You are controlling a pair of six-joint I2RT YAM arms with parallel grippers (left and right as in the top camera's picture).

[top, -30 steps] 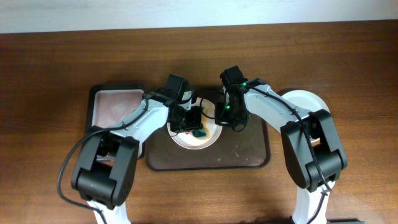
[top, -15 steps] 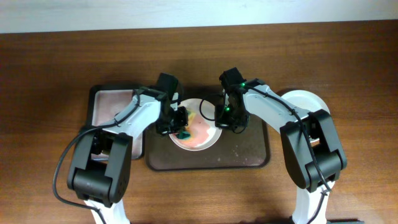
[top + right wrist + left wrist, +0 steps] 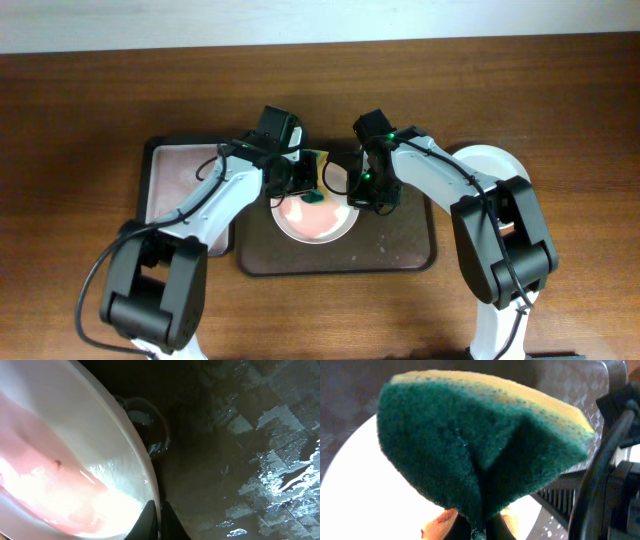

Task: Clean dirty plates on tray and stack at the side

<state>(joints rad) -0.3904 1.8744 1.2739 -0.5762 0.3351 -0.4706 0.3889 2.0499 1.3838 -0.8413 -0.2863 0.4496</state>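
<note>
A round white plate [image 3: 318, 214] with a pinkish-red wet smear across its middle lies in the left half of the dark brown tray [image 3: 402, 248], which sits at the centre of the wooden worktop [image 3: 80, 100].

Our left hand [image 3: 303, 182] hangs over the far edge of this plate. It is clamped tight on a sponge [image 3: 480, 450], yellow on top and dark green underneath, and the grip creases the green face. In the left wrist view the sponge fills most of the frame, with the plate's white surface below it. We cannot tell whether the sponge touches the plate.

Our right hand [image 3: 362, 190] is at the plate's right rim. In the right wrist view its two thin fingertips [image 3: 150, 519] are pinched together on that rim, one on each side, and the textured tray floor glistens with wet patches beside it.

Further out, a second white plate [image 3: 492, 163] rests on the worktop just right of the tray, partly hidden under the right arm. A smaller black tray with a pinkish inside [image 3: 178, 172] sits against the big tray's left side.
</note>
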